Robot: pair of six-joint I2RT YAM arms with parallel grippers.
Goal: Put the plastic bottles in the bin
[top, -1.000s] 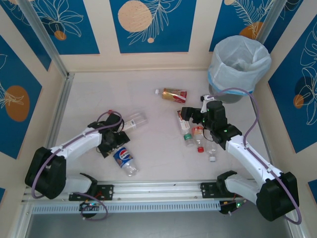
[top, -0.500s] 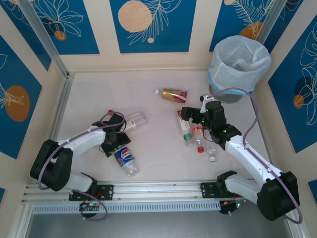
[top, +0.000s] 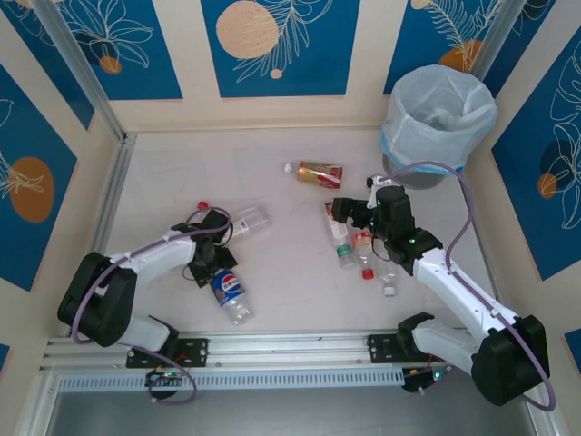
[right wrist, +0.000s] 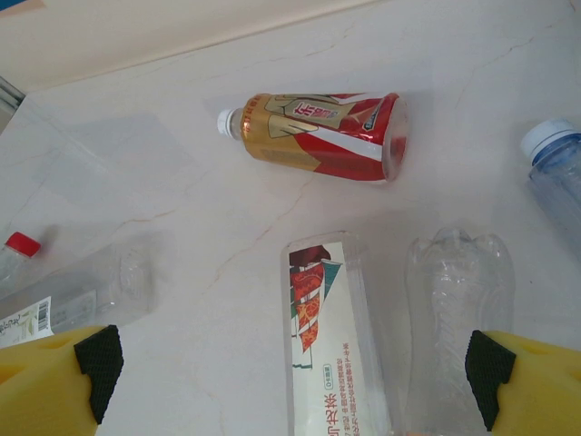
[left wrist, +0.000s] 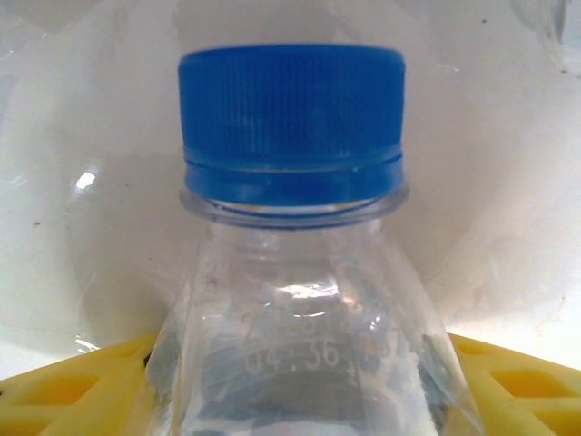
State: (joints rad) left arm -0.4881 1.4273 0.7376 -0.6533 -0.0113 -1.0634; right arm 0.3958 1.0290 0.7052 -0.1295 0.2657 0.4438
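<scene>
My left gripper [top: 216, 262] is shut on the shoulder of a clear plastic bottle with a blue cap [left wrist: 290, 127]. Its yellow fingers [left wrist: 64, 386] press on both sides, and the blue-labelled body [top: 227, 288] lies on the table. My right gripper [right wrist: 290, 381] hangs open over a white-labelled bottle [right wrist: 340, 354] and a clear ribbed bottle [right wrist: 458, 309], touching neither. A gold-and-red bottle [right wrist: 318, 136] lies beyond them. Another clear bottle [top: 247, 222] rests by the left arm. The grey bin [top: 438, 123] with its pale bag stands at the far right.
A bottle with a pale blue cap [right wrist: 554, 173] lies to the right of the open jaws, and a red-capped clear bottle [right wrist: 64, 295] to their left. More small bottles [top: 368, 259] cluster under the right arm. Panelled walls close in the table.
The left gripper has slid toward the blue-labelled bottle and closed from wide open onto its neck end. The right arm has hardly moved.
</scene>
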